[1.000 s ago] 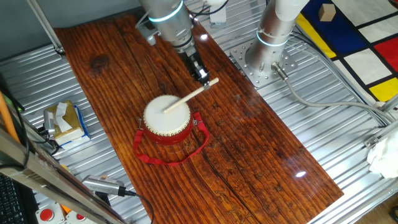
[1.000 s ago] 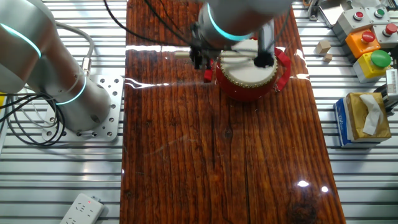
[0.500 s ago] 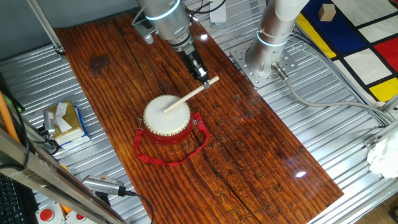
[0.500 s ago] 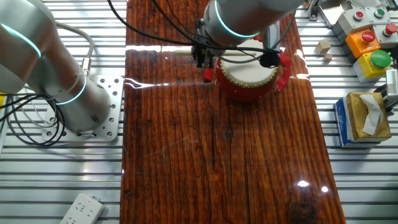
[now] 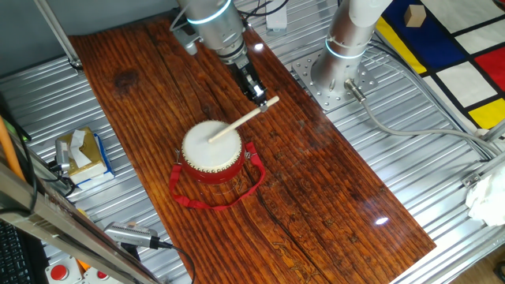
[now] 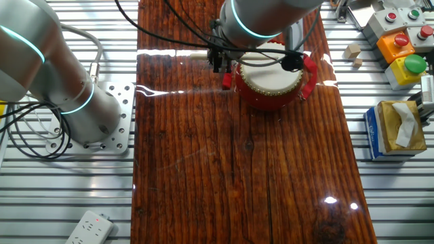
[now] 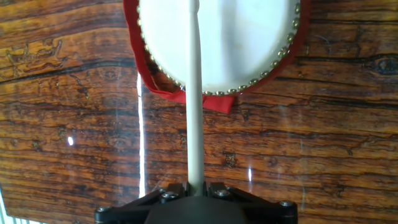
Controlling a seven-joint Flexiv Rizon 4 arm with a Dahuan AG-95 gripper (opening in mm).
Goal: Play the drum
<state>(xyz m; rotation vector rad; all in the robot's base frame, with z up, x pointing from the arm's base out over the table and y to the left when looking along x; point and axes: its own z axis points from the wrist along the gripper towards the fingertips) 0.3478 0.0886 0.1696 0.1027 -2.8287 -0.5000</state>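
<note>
Red-bodied drum sat near the middle of the dark wooden surface, cream skin up, strap looped on the boards beside it. Clamped in the claw: a thin pale stick, slanting down over the brass-studded rim, tip on or just above the skin — could not tell which.
</note>
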